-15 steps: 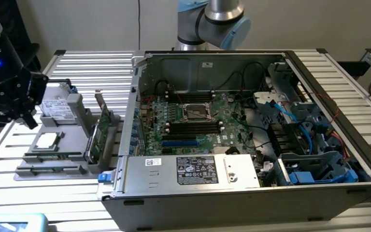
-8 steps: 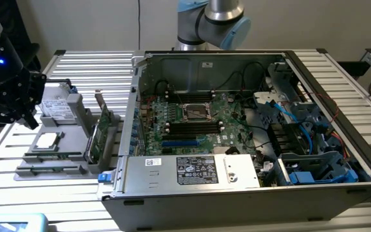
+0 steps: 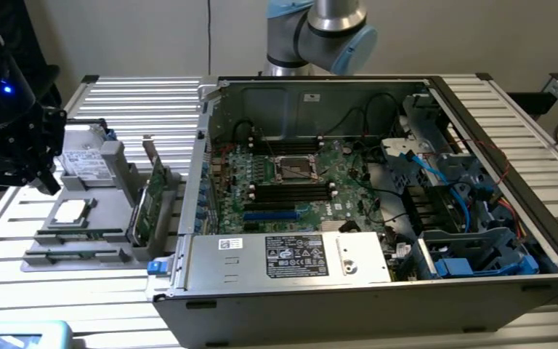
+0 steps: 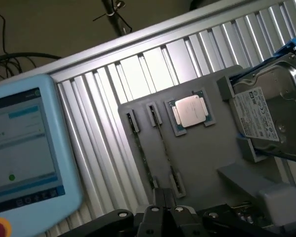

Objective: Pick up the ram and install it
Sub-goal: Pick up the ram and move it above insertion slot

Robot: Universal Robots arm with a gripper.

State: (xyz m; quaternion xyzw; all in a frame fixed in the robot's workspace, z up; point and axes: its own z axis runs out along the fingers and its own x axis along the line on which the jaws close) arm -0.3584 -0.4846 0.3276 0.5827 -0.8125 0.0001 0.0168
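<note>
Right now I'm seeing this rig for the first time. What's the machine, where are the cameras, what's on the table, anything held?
It is one robot arm with a gripper at its tip. The exterior view comes from a camera off the arm: it shows a slatted metal table carrying an open computer case. The wrist view comes from a camera on the arm's wrist, looking past the gripper. Beside the case, at the exterior view's left, sits a grey parts tray holding a square processor chip, a hard drive, a green expansion card and two thin ram sticks standing on edge in slots. A light-blue control tablet lies beside the tray. The gripper hangs over the tray near the ram sticks, shut and holding nothing.
</note>
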